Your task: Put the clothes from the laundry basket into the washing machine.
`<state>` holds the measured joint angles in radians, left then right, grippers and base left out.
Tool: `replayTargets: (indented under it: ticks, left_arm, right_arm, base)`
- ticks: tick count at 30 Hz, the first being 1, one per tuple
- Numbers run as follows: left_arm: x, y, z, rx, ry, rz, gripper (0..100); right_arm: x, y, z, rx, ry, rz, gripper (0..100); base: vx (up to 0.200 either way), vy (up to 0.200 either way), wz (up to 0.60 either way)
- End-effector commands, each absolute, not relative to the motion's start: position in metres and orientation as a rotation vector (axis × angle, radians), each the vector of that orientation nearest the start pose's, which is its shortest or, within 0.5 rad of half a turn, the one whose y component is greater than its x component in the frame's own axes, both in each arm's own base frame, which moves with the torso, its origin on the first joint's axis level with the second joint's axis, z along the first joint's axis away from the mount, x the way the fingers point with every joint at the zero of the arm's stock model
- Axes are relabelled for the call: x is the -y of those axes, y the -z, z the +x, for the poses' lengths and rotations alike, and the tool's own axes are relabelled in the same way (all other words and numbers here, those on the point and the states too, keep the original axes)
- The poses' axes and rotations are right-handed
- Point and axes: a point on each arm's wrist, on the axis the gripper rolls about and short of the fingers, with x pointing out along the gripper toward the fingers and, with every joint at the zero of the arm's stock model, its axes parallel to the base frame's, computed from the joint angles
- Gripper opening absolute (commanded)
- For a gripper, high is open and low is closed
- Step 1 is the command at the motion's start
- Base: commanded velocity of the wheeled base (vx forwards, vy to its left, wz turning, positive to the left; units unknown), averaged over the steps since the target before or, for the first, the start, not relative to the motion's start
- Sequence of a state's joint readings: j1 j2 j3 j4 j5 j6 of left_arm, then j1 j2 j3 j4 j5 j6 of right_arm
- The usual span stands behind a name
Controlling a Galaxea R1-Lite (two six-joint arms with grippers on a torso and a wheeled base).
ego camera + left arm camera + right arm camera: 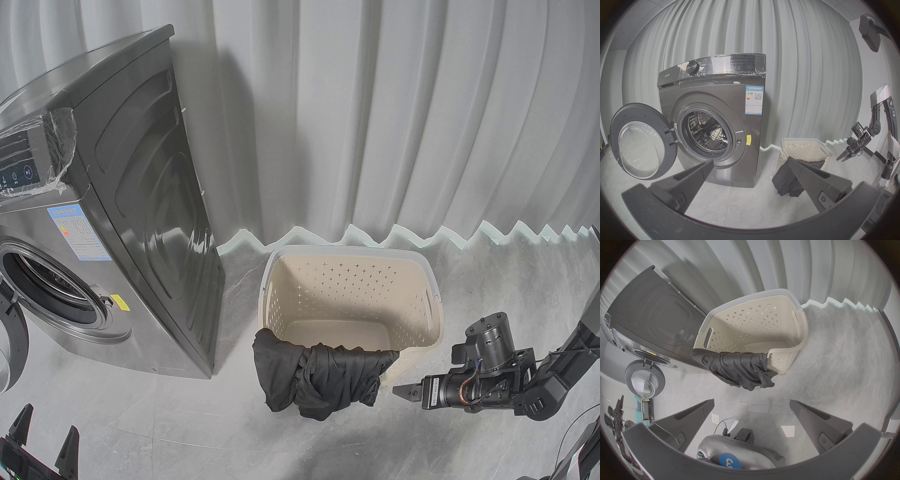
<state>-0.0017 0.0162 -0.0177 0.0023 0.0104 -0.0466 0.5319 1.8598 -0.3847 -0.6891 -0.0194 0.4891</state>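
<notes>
Crumpled black cloth drapes over the near rim of the perforated cream plastic basket. The right gripper, just beside it, and the left gripper both gape wide, empty.

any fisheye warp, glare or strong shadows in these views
Left wrist view: strong fisheye, the curtain bows inside a dark round border. Right wrist view: same warp, bending the laundry basket. Head view: far less bent; the washing machine casts a soft shadow on the curtain, and plastic film on its panel glints.
</notes>
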Motion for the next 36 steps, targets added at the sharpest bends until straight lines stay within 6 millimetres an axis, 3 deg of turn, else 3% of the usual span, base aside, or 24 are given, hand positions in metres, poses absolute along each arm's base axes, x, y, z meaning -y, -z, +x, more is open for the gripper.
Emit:
replayTargets:
  ticks: [1, 11, 20, 36]
  left_arm:
    - [0.0, -0.076, -0.023, -0.001, -0.009, -0.046, 100]
    - [0.0, -0.076, -0.023, -0.004, -0.009, -0.048, 100]
    - [0.0, -0.076, -0.023, -0.003, -0.009, -0.048, 100]
    - [0.0, -0.076, -0.023, -0.004, -0.011, -0.048, 100]
  right_arm:
    - [-0.134, -0.034, 0.228, -0.878, -0.281, 0.233, 100]
    - [-0.155, 0.0, 0.263, -0.833, -0.276, 0.237, 100]
    - [-0.171, 0.012, 0.289, -0.81, -0.281, 0.242, 100]
    - [-0.19, 0.034, 0.309, -0.797, -0.299, 0.249, 100]
  base:
    - [0.0, 0.0, 0.0]
    - [0.0, 0.0, 0.0]
    - [0.0, 0.0, 0.0]
    - [0.0, 0.0, 0.0]
